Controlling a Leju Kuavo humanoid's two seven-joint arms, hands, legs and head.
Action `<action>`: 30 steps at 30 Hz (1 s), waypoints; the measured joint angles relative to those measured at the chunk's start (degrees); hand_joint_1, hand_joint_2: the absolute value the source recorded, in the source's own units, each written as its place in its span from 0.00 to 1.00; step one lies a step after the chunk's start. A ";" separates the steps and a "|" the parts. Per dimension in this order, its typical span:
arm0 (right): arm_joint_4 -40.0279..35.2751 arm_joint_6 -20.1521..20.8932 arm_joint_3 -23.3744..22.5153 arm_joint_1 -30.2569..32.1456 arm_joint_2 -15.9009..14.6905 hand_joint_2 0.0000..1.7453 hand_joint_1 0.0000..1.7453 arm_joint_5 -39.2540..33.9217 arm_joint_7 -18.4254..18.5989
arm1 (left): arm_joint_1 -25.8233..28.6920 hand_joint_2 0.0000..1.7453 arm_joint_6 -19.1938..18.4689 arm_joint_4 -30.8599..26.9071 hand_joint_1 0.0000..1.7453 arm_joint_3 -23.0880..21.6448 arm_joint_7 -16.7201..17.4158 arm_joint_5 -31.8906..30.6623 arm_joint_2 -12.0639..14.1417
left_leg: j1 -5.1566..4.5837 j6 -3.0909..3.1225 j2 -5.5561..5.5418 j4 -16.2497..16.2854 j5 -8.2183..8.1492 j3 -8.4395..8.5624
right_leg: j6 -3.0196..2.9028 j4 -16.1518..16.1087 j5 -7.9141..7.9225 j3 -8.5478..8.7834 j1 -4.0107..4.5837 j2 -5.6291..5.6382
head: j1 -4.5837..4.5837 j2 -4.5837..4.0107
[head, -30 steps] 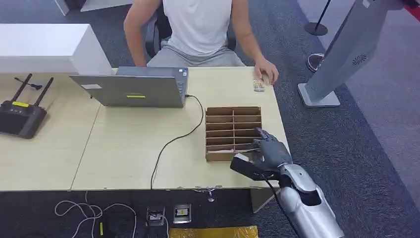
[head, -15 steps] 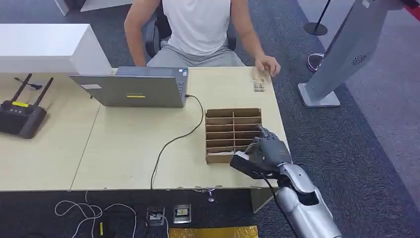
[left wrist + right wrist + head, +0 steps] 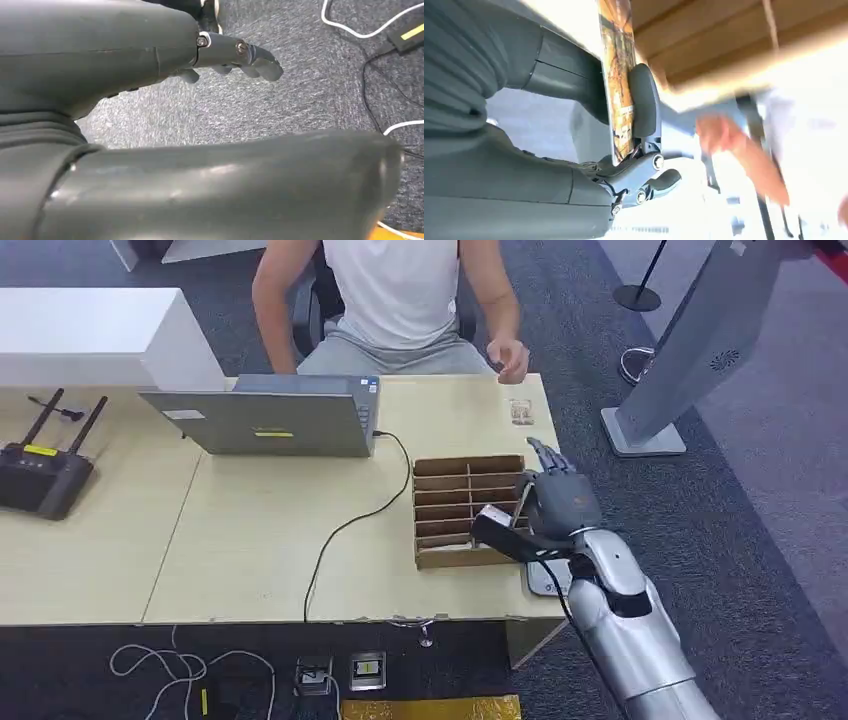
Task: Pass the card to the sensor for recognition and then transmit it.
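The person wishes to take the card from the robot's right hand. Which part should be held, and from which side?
Probably the free end of the card that sticks out past the fingers of the right hand. The hand pinches it on both flat faces, so pinch those faces too, coming from the open end, away from the palm.

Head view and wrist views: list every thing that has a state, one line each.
Right hand: raised beside the divider box, pinching a card.
Card: held edge-on between thumb and finger.
Left hand: holds nothing, fingers apart, above carpet.
Laptop: lid open, cable plugged in.
Cardboard divider box: upright on the table.
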 joint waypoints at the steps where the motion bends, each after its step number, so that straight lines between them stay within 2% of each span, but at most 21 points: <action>1: 0.00 -0.28 -0.58 -1.56 0.00 1.00 0.93 0.00 -0.48 | -0.10 0.00 0.13 0.00 0.00 -0.26 -0.02 -0.11 0.00 | 0.00 0.00 0.00 0.00 0.00 0.01 | -0.01 0.00 0.00 0.00 0.00 0.05 | 0.06 0.00; 5: 0.18 -3.52 -2.67 -9.23 -0.31 1.00 0.93 -1.01 -2.75 | -0.29 0.00 0.37 0.00 0.00 -0.81 -0.04 -0.37 -0.11 | 0.00 0.00 0.00 0.01 0.00 0.01 | -0.01 0.00 0.00 0.00 0.01 0.08 | 0.07 0.00; 9: 1.70 -7.14 -3.60 -13.90 -0.70 1.00 0.94 -1.84 -4.57 | -0.29 0.00 0.52 0.00 0.00 -0.87 -0.07 -0.31 -0.22 | 0.00 0.00 -0.01 0.01 0.00 -0.03 | -0.01 0.00 0.00 -0.01 0.00 0.07 | 0.02 0.00; 12: 2.56 -8.00 -3.95 -16.17 -0.72 1.00 0.98 -2.30 -5.05 | -0.29 0.00 0.81 0.00 0.00 -0.87 -0.07 -0.28 -0.24 | 0.01 0.00 -0.01 0.01 -0.01 -0.03 | -0.01 0.00 0.00 -0.01 0.01 0.08 | 0.04 0.00; 17: 4.70 -8.63 -4.17 -18.60 -0.72 1.00 0.99 -2.10 -5.49 | -0.31 0.00 0.87 0.00 0.00 -0.90 -0.07 -0.63 -0.24 | 0.01 0.00 -0.02 0.00 -0.01 -0.06 | -0.01 0.00 0.00 -0.01 0.01 0.06 | 0.04 0.00; 26: 18.35 -12.61 -3.76 -26.11 -0.48 1.00 1.00 -0.50 -6.77 | -1.55 0.00 -0.85 -0.11 0.00 -1.99 0.00 -3.02 -0.17 | 0.01 0.01 -0.14 0.01 0.03 -0.10 | -0.01 0.01 0.00 0.02 0.01 -0.11 | 0.06 0.00; 30: 23.89 -12.85 -3.41 -28.14 -0.15 1.00 1.00 -0.11 -6.80 | -2.05 0.00 -1.07 -0.11 0.00 -2.45 0.02 -3.45 -0.17 | 0.01 0.01 -0.16 0.01 0.03 -0.11 | -0.01 0.01 0.00 0.00 0.01 -0.10 | 0.05 0.00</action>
